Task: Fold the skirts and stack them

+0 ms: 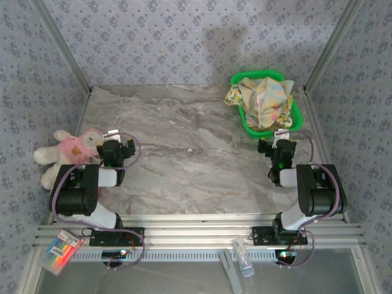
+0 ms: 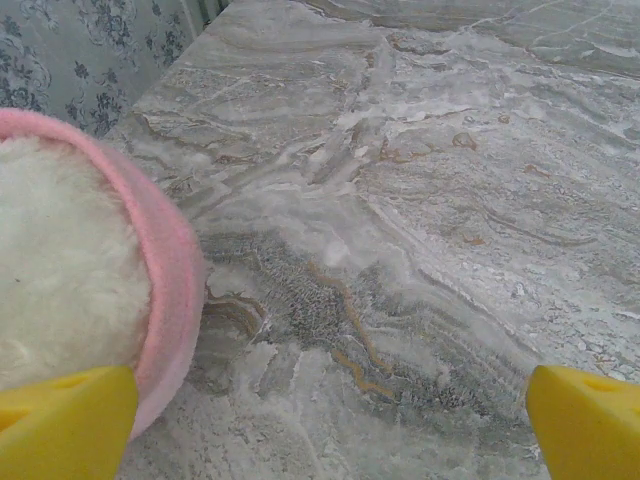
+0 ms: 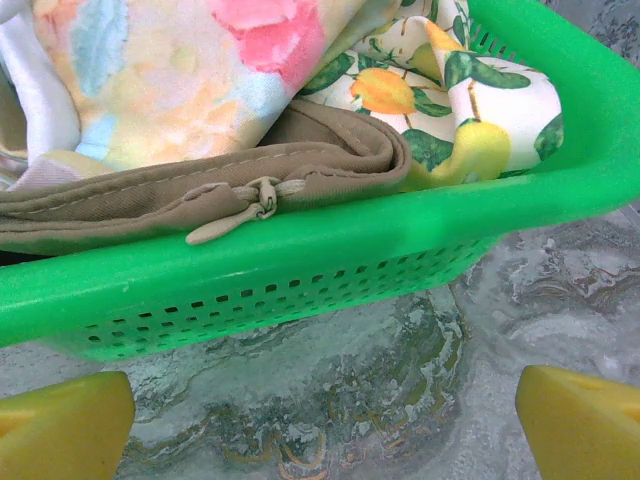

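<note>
The skirts lie bunched in a green basket (image 1: 296, 116) at the back right of the table. On top is the pale yellow pastel-patterned skirt (image 1: 263, 93) (image 3: 170, 80). Beside it lies the white floral skirt with green leaves (image 3: 470, 100), and the olive-khaki skirt (image 3: 230, 190) with a zipper pull drapes along the near rim (image 3: 300, 255). The lavender skirt is hidden. My right gripper (image 1: 278, 147) (image 3: 325, 420) is open just in front of the basket, nothing between its fingers. My left gripper (image 1: 116, 147) (image 2: 330, 420) is open over bare table beside the plush toy.
A pink and white plush toy (image 1: 67, 153) (image 2: 90, 280) lies at the left edge, touching the left arm. Patterned walls close in the table on three sides. A pack of markers (image 1: 60, 250) and small tools (image 1: 236, 266) lie on the front ledge.
</note>
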